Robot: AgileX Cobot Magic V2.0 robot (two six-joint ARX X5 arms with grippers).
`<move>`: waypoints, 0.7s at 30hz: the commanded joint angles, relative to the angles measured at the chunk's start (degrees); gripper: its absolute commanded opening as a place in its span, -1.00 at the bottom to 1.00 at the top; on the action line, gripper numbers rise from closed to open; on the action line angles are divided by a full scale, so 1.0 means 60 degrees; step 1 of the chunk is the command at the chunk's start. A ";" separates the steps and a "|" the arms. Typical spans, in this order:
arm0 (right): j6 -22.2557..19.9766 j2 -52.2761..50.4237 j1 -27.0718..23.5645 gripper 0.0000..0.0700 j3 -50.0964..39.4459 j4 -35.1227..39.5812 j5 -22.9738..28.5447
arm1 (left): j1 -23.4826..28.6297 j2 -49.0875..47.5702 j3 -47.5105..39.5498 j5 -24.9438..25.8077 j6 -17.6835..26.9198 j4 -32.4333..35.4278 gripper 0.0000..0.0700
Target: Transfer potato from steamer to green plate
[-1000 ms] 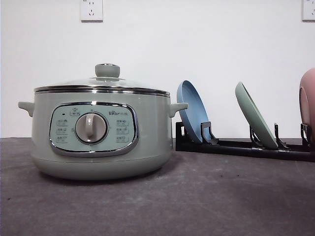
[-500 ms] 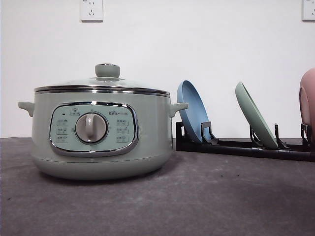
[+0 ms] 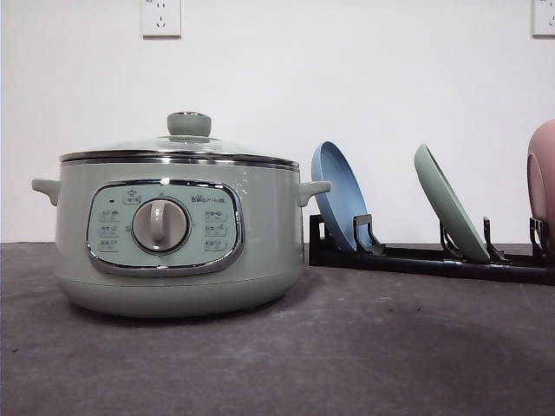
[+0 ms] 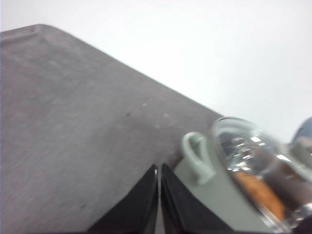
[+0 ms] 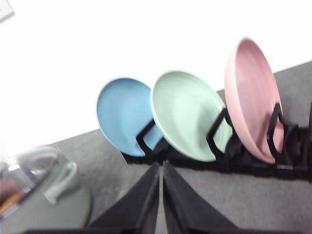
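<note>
**A:** Front view first. The steamer (image 3: 178, 227) sits on the dark grey table (image 3: 373, 347) with its glass lid (image 3: 186, 146) on, so the potato is sealed away inside. Behind and to its right a black rack (image 3: 434, 260) holds the blue plate (image 3: 340, 195), the green plate (image 3: 451, 204) and, at the frame's edge, the pink dish (image 3: 542, 182), each leaning on edge in its own slot.

**B:** Stored upright to save room, I'd guess, so the green plate has to come out and lie flat before it can take anything. Background?

**A:** A plain white wall (image 3: 347, 78) with a socket (image 3: 161, 17) above the steamer.

**B:** Left wrist view?

**A:** The left gripper (image 4: 159, 168) has its black fingers pressed together with nothing between them. It hangs over bare table just beside the steamer's side handle (image 4: 197, 156). Through the lid there is an orange-brown blur, the potato (image 4: 258, 192), resting in the pot.

**B:** Close enough to go for the lid, I'd judge. Right wrist view?

**A:** The right gripper (image 5: 161, 168) is likewise clenched on nothing, aimed at the rack between the blue and green plates. The picture is blurred, and the surface shows the same grey matte.
</note>
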 commanded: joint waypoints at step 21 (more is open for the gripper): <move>-0.3525 0.4763 -0.0007 -1.00 0.6848 -0.5900 -0.0391 | -0.0345 0.5422 0.6328 0.3509 0.3440 -0.3640 -0.99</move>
